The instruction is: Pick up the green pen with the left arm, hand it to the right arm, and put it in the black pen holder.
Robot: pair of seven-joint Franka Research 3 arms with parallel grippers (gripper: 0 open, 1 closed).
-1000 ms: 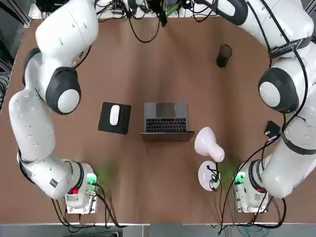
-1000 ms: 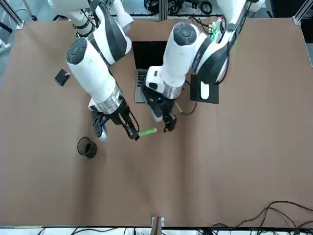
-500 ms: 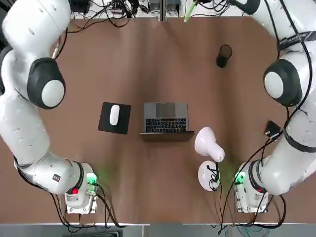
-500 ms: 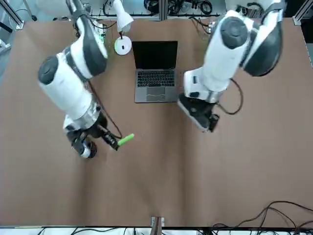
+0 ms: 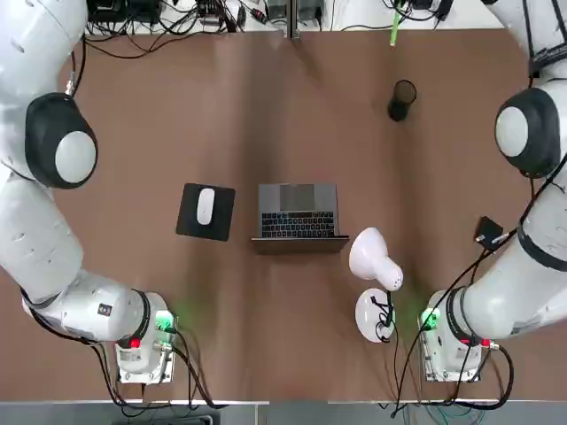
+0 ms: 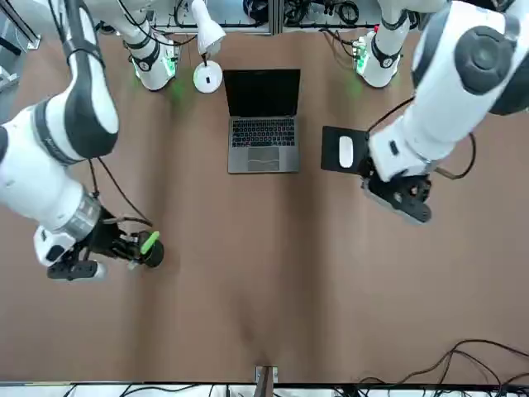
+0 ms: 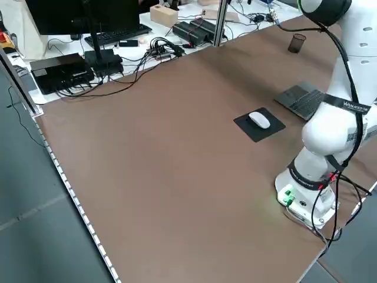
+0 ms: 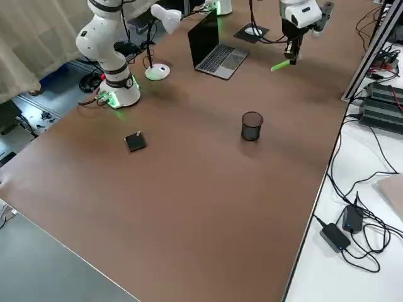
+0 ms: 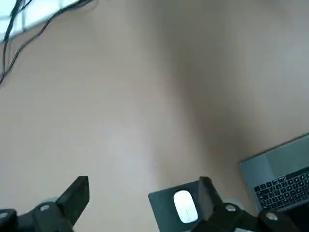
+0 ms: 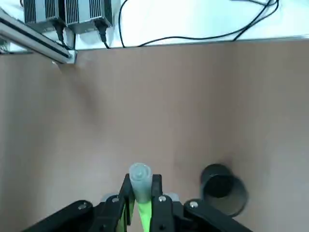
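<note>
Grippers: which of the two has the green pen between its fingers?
The right gripper, out by the pen holder: its fingers are closed on the green pen. The left gripper has its fingers apart and empty.

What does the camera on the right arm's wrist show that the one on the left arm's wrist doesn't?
Only the right wrist view: the green pen clamped in the right gripper, the black pen holder off to its side, and two dark boxes with cords.

Only the left wrist view: the left gripper, open and holding nothing, the white mouse on its pad, and the laptop.

Both: brown tabletop and black cables.
</note>
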